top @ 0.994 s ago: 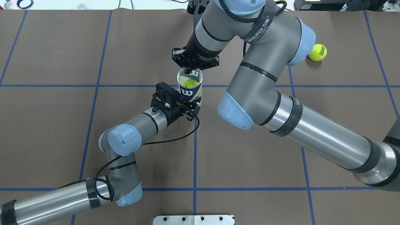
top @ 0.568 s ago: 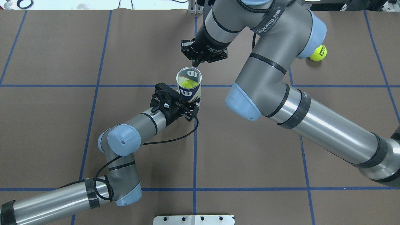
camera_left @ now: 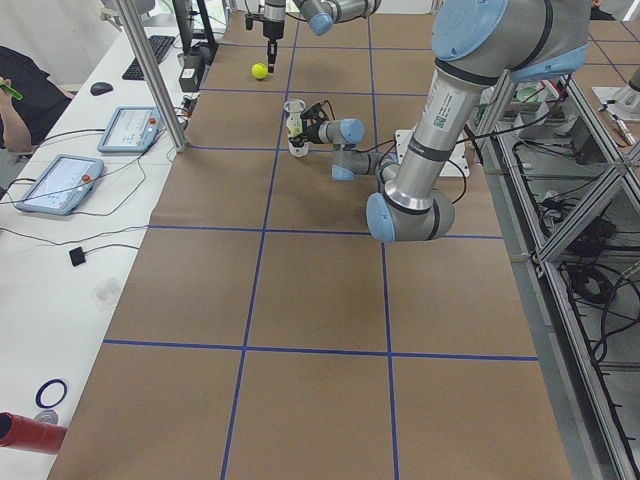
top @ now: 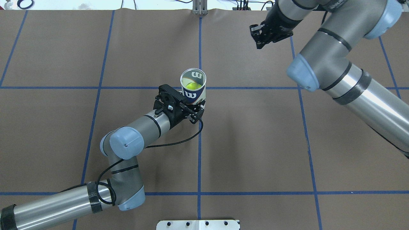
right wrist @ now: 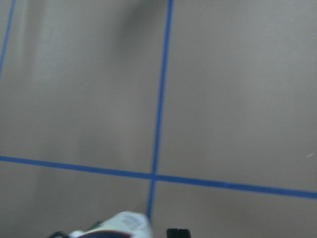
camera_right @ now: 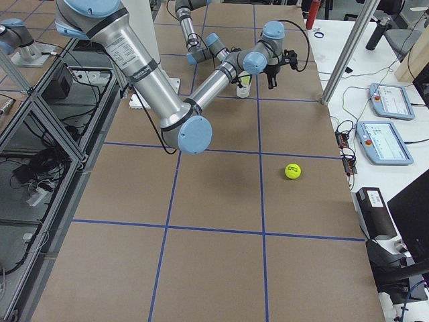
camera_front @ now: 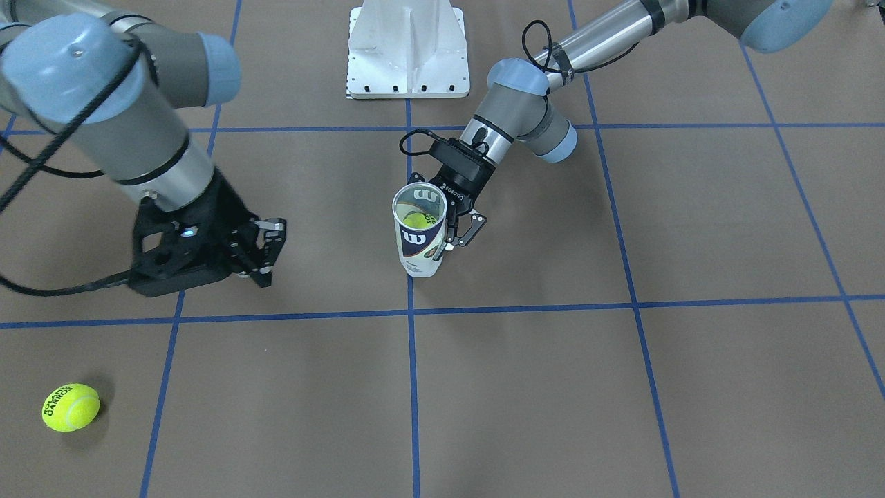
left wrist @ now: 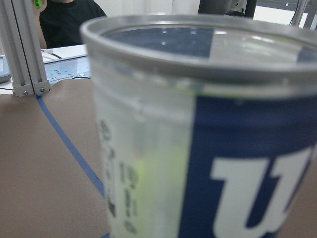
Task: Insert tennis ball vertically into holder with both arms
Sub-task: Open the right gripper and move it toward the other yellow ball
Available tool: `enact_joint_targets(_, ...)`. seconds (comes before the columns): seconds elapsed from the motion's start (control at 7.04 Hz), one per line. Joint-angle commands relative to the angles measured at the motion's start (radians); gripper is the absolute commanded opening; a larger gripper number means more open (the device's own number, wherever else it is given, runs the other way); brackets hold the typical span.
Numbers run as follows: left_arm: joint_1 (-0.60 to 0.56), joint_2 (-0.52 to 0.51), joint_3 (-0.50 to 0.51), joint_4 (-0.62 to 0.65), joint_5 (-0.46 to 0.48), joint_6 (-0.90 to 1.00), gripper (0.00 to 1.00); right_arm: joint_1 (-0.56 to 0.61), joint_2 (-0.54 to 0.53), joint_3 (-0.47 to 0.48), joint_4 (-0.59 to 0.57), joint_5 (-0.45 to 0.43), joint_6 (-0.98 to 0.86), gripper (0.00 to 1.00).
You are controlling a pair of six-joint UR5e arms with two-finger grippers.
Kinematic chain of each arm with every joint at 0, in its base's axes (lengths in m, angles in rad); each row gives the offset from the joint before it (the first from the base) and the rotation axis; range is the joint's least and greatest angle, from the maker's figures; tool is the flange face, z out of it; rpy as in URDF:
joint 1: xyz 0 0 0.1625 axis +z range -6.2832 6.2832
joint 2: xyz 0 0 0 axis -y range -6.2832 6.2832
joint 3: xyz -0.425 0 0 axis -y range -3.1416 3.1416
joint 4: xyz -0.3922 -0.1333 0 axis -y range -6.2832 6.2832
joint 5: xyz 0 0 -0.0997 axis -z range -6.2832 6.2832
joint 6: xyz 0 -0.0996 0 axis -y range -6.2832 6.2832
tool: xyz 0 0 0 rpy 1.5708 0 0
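The holder, a clear can with a navy-and-white "W" label, stands upright near the table's middle. A yellow tennis ball lies inside it. My left gripper holds the holder's lower part, which fills the left wrist view. My right gripper is open and empty, high and far right of the holder; the front view shows its jaws apart. A second tennis ball lies on the mat beyond the right arm, hidden in the overhead view.
The white metal pedestal base stands at the robot's side of the table. The brown mat carries blue tape lines. Tablets and cables lie on the side bench past the mat's edge.
My right gripper has pulled back from just above the holder's rim, moving right and away. The ball stays in the holder. The left gripper and holder have not moved.
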Motion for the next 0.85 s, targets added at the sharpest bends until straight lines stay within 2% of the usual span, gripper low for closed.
enact_joint_targets(0.0,0.0,0.0,-0.001,0.001,0.0,0.0,0.74,0.097,-0.091,-0.052,0.007,0.023,-0.216,0.99)
enact_joint_targets(0.43,0.001,0.0,-0.002,0.001,0.0,0.0,0.74,0.139,-0.113,-0.166,0.015,0.023,-0.33,1.0)
enact_joint_targets(0.71,0.001,0.0,-0.002,0.001,0.0,0.002,0.74,0.142,-0.121,-0.333,0.225,0.017,-0.335,1.0)
